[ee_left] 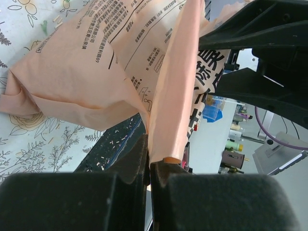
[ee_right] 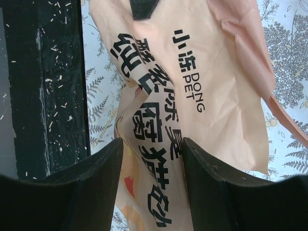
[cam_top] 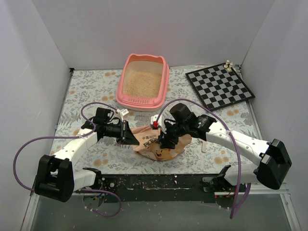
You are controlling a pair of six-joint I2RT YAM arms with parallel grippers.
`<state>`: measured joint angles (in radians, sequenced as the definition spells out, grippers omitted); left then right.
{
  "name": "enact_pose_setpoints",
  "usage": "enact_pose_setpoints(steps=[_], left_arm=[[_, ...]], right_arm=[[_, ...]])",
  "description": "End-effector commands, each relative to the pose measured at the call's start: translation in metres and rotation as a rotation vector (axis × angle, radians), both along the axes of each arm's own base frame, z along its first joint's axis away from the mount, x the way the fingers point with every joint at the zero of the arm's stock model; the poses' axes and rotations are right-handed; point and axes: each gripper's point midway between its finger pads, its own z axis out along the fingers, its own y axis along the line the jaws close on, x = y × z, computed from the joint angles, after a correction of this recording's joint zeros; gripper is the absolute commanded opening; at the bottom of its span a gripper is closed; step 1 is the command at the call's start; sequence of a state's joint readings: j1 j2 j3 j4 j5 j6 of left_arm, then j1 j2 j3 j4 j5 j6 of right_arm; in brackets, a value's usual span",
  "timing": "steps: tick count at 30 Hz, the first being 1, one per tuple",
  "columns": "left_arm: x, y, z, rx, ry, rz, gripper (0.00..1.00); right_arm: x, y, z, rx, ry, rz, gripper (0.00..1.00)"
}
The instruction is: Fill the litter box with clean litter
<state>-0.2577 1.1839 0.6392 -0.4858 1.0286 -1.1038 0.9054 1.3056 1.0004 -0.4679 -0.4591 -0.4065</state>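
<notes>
The pink litter box [cam_top: 139, 101] stands at the back middle of the table, and pale beige clean litter [cam_top: 142, 83] covers its floor. An orange-tan printed bag [cam_top: 156, 144] lies crumpled in front of it, between the two arms. My left gripper [cam_top: 131, 134] is at the bag's left end. In the left wrist view this gripper [ee_left: 150, 161] is shut on a thin edge of the bag [ee_left: 82, 72]. My right gripper [cam_top: 166, 142] sits over the bag's right part. In the right wrist view it [ee_right: 151, 142] is open, its fingers straddling a raised fold of the bag [ee_right: 211, 72].
A black-and-white chessboard [cam_top: 220, 87] lies at the back right with small pieces [cam_top: 228, 64] at its far corner. A black strip [cam_top: 159, 182] scattered with granules runs along the near edge. White walls close in the floral cloth [cam_top: 96, 84] on three sides.
</notes>
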Motion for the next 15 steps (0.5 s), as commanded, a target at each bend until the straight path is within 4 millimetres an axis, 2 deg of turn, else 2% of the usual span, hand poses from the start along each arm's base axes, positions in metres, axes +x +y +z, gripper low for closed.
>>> enact_pose_setpoints(steps=[1, 3, 5, 6, 7, 8, 9, 11, 13, 15], left_arm=[[0.007, -0.002, 0.007, -0.001, -0.048, -0.01, 0.0], [0.008, -0.002, 0.007, 0.005, -0.051, -0.005, 0.0], [0.01, -0.002, 0.009, 0.006, -0.058, -0.003, 0.0], [0.013, -0.002, 0.01, 0.012, -0.068, 0.005, 0.0], [0.017, -0.002, 0.015, 0.015, -0.096, 0.016, 0.01], [0.021, -0.003, 0.022, 0.009, -0.127, 0.021, 0.07], [0.028, -0.003, 0.031, 0.01, -0.176, 0.033, 0.09], [0.042, -0.002, 0.06, 0.011, -0.309, 0.068, 0.14], [0.051, 0.001, 0.085, 0.02, -0.414, 0.12, 0.32], [0.047, 0.004, 0.104, 0.003, -0.463, 0.153, 0.39]], right_arm=[[-0.008, -0.008, -0.007, -0.014, -0.01, 0.026, 0.58], [-0.009, -0.013, -0.013, -0.037, -0.006, 0.019, 0.45], [-0.008, -0.019, -0.019, -0.058, -0.01, 0.0, 0.2], [-0.007, -0.021, -0.021, -0.066, -0.015, -0.006, 0.03], [-0.009, -0.023, -0.023, -0.071, -0.009, -0.005, 0.01], [-0.011, -0.022, -0.023, -0.065, -0.006, 0.001, 0.01], [-0.013, -0.023, -0.023, -0.064, 0.002, 0.002, 0.01], [-0.012, -0.025, -0.023, -0.064, 0.003, -0.013, 0.01], [-0.009, -0.026, -0.022, -0.059, 0.0, -0.029, 0.01], [-0.004, -0.027, -0.02, -0.058, -0.007, -0.058, 0.01]])
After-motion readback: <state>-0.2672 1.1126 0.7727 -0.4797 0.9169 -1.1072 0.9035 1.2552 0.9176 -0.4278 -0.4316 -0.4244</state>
